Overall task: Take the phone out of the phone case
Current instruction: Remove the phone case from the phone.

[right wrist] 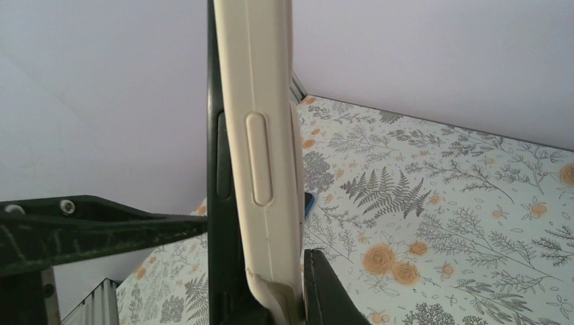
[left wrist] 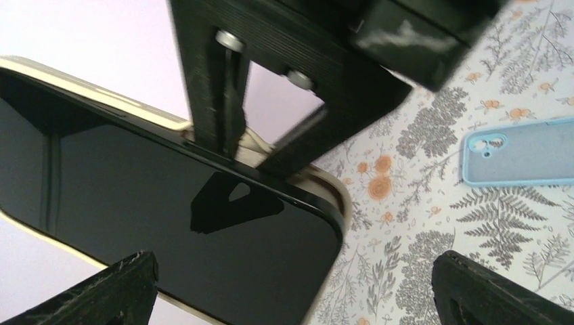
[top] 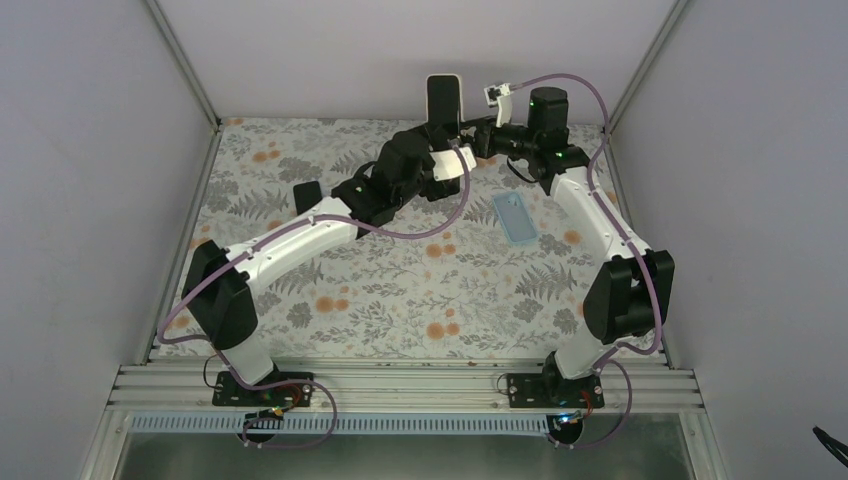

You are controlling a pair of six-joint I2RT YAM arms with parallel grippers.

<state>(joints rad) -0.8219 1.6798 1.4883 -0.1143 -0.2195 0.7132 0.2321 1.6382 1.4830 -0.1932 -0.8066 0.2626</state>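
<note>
The phone (top: 444,100), black screen in a cream case (right wrist: 260,135), is held upright above the far middle of the table. My right gripper (top: 468,133) is shut on its lower end; in the right wrist view (right wrist: 271,301) the phone's black edge (right wrist: 218,169) and the case sit between my fingers (right wrist: 325,291), and the case's bottom corner is peeled away. In the left wrist view the screen (left wrist: 169,196) fills the left half, with the case rim (left wrist: 336,189) around it. My left gripper (left wrist: 298,291) is wide open just in front of the screen, not touching it.
A second, light blue phone case (top: 515,218) lies flat on the floral table cloth right of centre, also seen in the left wrist view (left wrist: 521,152). Grey walls with metal posts (top: 185,60) close the table on three sides.
</note>
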